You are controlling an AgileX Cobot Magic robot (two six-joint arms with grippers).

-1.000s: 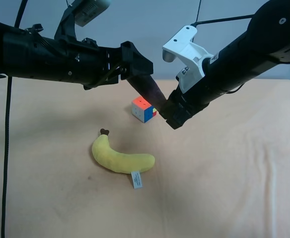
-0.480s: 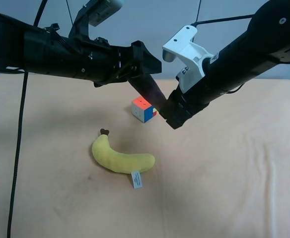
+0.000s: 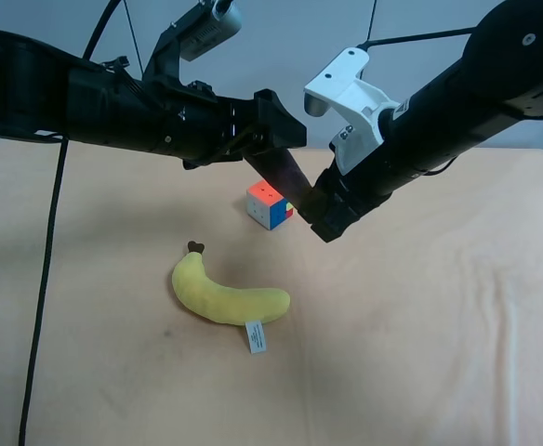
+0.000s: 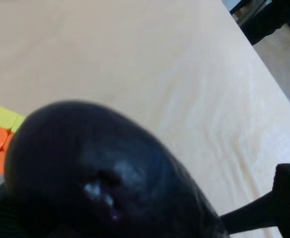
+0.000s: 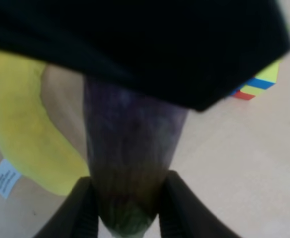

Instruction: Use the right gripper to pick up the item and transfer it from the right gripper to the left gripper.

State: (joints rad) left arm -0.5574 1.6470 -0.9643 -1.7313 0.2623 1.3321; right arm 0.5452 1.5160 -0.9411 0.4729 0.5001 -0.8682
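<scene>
Pinching eggplant by its stem, right gripper holds it aloft; left gripper, jaws spread, apparently encloses its tip.

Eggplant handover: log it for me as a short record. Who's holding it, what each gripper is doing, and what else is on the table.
Item: toy eggplant, in the air, tilted, above the table
Right gripper: shut on the eggplant's greenish stem end
Left gripper: open, prongs around the dark upper end, not yet closed
On table: yellow plush banana and puzzle cube, both untouched
Handover: not yet done
</scene>
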